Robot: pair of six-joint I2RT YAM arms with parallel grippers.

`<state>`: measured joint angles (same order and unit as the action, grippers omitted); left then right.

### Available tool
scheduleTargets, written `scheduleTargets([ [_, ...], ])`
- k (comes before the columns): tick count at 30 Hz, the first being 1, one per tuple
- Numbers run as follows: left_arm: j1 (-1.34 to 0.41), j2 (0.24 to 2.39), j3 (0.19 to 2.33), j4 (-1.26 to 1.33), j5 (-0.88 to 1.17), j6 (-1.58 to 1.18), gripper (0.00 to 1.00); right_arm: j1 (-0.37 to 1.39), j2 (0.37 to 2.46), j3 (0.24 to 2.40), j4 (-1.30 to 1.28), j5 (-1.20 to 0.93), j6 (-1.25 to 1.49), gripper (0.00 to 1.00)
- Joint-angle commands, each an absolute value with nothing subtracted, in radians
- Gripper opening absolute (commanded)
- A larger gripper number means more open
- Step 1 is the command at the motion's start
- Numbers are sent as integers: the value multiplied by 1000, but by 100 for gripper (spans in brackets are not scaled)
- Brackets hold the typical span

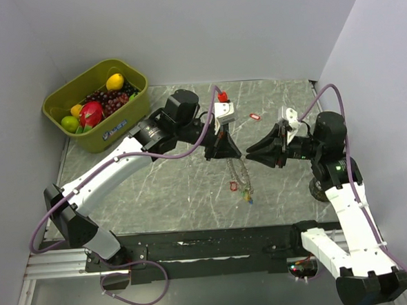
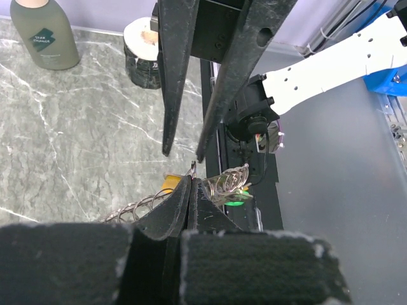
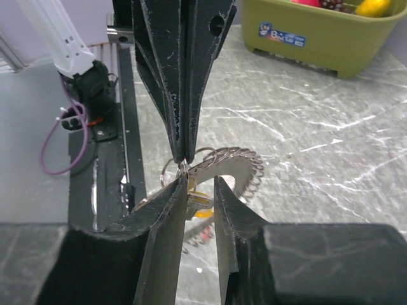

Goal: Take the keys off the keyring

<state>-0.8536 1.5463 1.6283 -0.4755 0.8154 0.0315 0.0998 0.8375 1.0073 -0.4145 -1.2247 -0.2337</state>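
The keyring [image 1: 238, 172], a silvery loop of small rings, hangs from my left gripper [image 1: 225, 151] above the table. That gripper [image 2: 193, 176] is shut on the loop's top. Small keys dangle at its lower end: a red one [image 1: 234, 186] and a yellow-green cluster [image 1: 247, 197]. My right gripper [image 1: 253, 153] faces the left one, tip to tip. In the right wrist view its jaws [image 3: 201, 181] stand open just under the left fingers [image 3: 181, 95], with a yellow key [image 3: 202, 202] between them and the keyring [image 3: 248, 162] curving behind.
One red key [image 1: 254, 116] lies loose on the marble table behind the grippers. A green bin [image 1: 133, 77] of fruit stands at the back left. A bottle [image 2: 46, 35] and a tape roll [image 2: 141, 54] stand at the table's right side. A black rail [image 1: 216, 245] runs along the near edge.
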Motion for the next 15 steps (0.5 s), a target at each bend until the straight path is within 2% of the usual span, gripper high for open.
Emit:
scheduleTargets([
  [1,-848,1494,1666,-416,859,17,1,94,841,999,-351,-1307,-203,32],
  [6,-848,1499,1670,-416,856,17,1,94,839,989,-363,-1374,-196,38],
  [10,-847,1499,1674,-416,862,14,1,94,838,970,-365,-1358,-199,38],
  [15,-845,1500,1675,-416,865,12,1,94,834,934,-244,-1345,-103,37],
])
